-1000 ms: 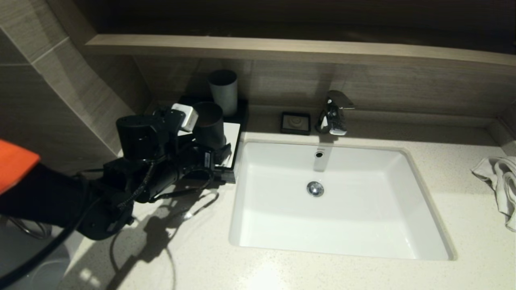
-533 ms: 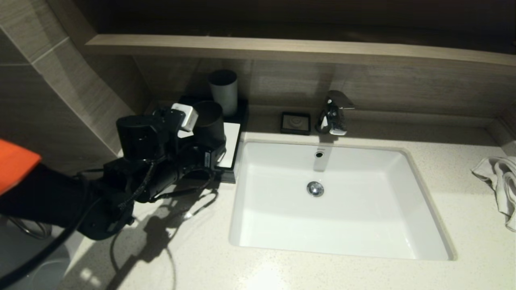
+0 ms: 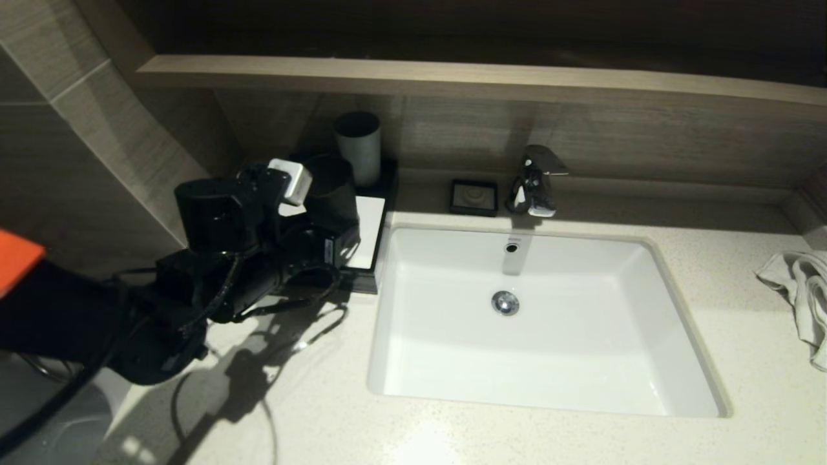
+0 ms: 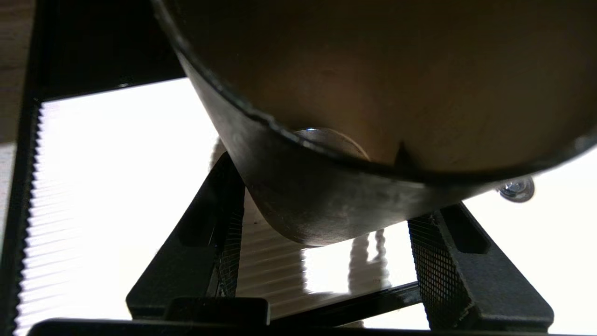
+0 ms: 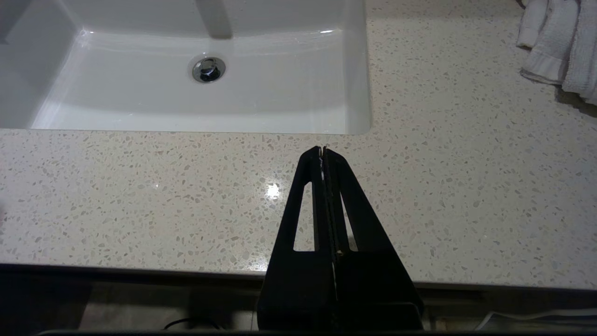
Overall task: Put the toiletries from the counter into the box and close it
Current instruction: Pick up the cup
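The box (image 3: 370, 223), low and black with a white top panel (image 4: 116, 186), stands on the counter (image 3: 323, 400) left of the sink. No sachets show in any view. My left gripper (image 3: 336, 248) reaches over the box's front, and its fingers (image 4: 205, 261) straddle the base of a black cup (image 3: 331, 190). In the left wrist view the cup (image 4: 326, 200) fills the space between them, tilted just over the white panel. The arm hides the box's front. My right gripper (image 5: 322, 150) is shut and empty over the counter's (image 5: 140, 196) front edge.
A grey cup (image 3: 357, 145) stands on the back of the box. A small black soap dish (image 3: 475, 197) and a chrome faucet (image 3: 535, 181) sit behind the white sink (image 3: 420, 361). A white towel (image 3: 801, 290) lies at the far right. A wood-look ledge (image 3: 452, 77) runs overhead.
My left gripper has closed on the black cup, then shifted slightly left and up, and the cup has moved with it. The right arm has not moved.
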You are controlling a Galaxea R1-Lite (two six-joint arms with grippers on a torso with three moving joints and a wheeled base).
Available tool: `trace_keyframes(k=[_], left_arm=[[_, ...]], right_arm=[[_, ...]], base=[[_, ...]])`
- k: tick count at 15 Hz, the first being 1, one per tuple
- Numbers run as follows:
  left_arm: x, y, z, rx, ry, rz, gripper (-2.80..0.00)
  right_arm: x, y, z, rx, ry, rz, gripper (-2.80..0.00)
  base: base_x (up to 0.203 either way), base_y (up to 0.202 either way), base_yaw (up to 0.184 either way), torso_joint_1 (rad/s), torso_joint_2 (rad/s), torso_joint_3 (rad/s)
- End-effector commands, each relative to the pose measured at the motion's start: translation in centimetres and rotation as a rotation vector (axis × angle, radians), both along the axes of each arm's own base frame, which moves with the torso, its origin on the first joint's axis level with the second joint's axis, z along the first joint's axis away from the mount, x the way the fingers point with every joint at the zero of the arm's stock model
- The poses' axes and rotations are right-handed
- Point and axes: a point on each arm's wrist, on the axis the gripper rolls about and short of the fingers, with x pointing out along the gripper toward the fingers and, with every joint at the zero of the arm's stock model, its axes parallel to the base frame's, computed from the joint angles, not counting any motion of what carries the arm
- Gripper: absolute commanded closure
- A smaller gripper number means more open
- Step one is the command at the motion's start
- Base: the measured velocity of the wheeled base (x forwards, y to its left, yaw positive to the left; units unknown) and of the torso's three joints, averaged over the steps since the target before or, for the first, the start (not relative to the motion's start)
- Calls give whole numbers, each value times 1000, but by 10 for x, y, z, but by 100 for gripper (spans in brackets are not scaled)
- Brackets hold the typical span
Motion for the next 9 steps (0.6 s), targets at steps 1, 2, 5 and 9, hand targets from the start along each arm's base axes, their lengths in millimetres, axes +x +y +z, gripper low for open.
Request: trace_keyframes(k=[1, 2, 5, 9], left_arm=[[-8, 8, 16, -17, -38, 12, 0], [-10, 10, 18, -14, -33, 17, 0], [-9, 13, 21, -16, -38, 70, 0], [-8, 15, 23, -19, -43, 123, 0]], right_arm=[[0, 0, 0, 0, 2, 0, 0], [0, 0, 0, -1, 0, 0, 0], [0, 0, 0, -1, 2, 0, 0], [0, 0, 0, 0, 2, 0, 0]], base=[[0, 0, 0, 0, 0, 0], [0, 0, 0, 0, 0, 0], [0, 0, 0, 0, 0, 0], [0, 0, 0, 0, 0, 0]])
